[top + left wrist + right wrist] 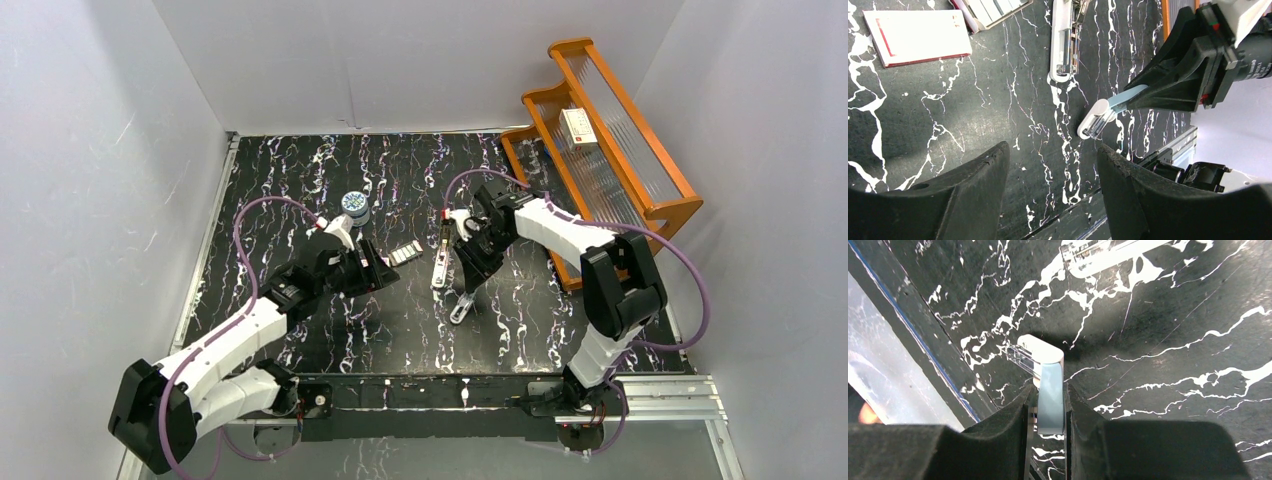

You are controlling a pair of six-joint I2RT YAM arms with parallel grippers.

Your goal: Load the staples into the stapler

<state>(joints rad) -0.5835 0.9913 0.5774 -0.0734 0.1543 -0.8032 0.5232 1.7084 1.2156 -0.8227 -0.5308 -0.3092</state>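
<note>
Cream-beige slim stapler (440,262) is lying on black marbled surface (300,180), grey tray of silvery staples (405,253) just beside it. Left claw (1053,150) is gaping wide, empty; right claw (1049,395) is pinching short light-blue stapler (1105,111) near it.

Staplers, two: cream stapler (440,265), light blue stapler (461,310). Staple tray (404,254), one. Round tin (354,205), one. White boxes, two: shelved box (578,127), flat box (918,37).

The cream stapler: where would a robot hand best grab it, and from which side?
Probably from straight above, with the open left gripper closing across the narrow width of the cream stapler near mid-length. It lies flat on the table, long and slim, both long sides free.
</note>
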